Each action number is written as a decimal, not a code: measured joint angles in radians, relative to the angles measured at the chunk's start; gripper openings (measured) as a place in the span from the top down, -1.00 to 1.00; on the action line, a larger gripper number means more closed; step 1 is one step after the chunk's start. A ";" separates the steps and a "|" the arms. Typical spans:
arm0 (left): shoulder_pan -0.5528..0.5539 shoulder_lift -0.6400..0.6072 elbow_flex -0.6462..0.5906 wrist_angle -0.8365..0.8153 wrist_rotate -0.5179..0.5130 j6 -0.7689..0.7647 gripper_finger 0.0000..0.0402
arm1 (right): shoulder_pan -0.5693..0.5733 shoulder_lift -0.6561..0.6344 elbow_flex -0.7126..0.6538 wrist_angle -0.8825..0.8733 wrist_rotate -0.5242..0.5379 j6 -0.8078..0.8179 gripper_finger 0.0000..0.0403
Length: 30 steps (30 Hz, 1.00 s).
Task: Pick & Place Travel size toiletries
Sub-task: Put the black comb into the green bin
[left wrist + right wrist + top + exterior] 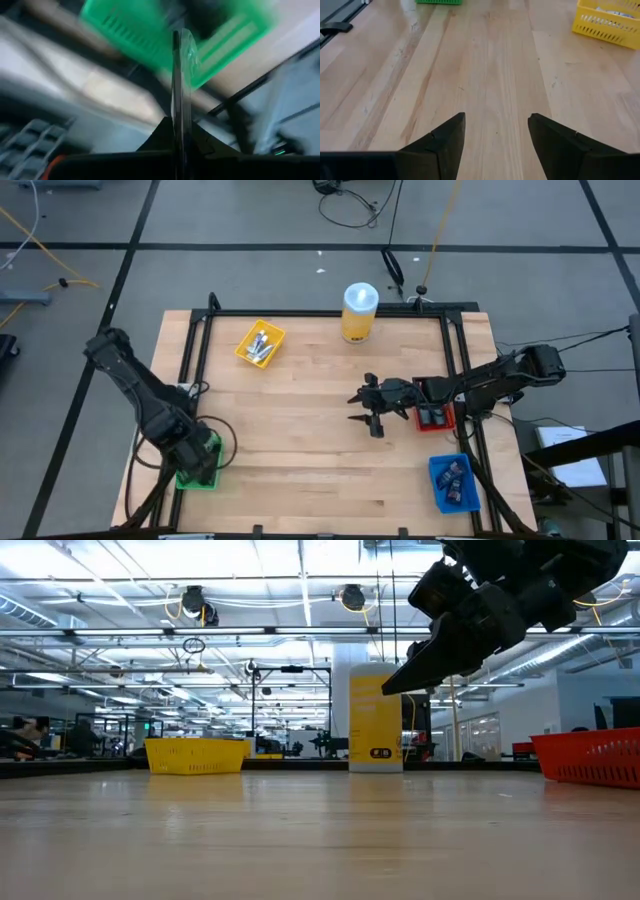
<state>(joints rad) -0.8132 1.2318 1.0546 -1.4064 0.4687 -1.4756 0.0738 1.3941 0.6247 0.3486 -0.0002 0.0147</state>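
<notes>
Dark right gripper (496,145) hovers over bare wood, jaws wide and empty, presumably between picks. Toiletries (260,344) lie in the yellow bin (246,350) at eleven o'clock. Left gripper (200,456), over the green bin (190,479) at seven o'clock, pinches a thin clear sachet (186,55), likely for dropping there.

I see pale wood desk (300,430), yellow bin (260,344), green bin (200,465), red bin (436,416), blue bin (452,482), yellow canister (359,313) white-lidded.

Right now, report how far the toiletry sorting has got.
Done: toiletries lie in the yellow bin, blue bin and red bin. In hand: the left gripper pinches a thin flat sachet over the green bin. The right gripper hangs open, empty. Left: no loose pieces show on the table.
</notes>
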 joint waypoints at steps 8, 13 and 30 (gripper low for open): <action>-0.002 0.068 0.000 -0.055 0.033 0.462 0.98 | 0.000 0.000 0.000 0.000 0.000 0.000 -0.04; -0.002 0.174 0.000 -0.054 0.024 0.825 0.93 | 0.000 0.000 0.000 0.000 0.000 0.000 -0.04; 0.068 0.499 -0.001 -0.028 -0.041 1.224 0.40 | 0.000 0.000 0.000 0.000 -0.001 0.000 -0.04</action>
<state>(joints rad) -0.7447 1.7311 1.0538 -1.4345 0.4277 -0.2515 0.0738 1.3945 0.6247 0.3489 -0.0010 0.0143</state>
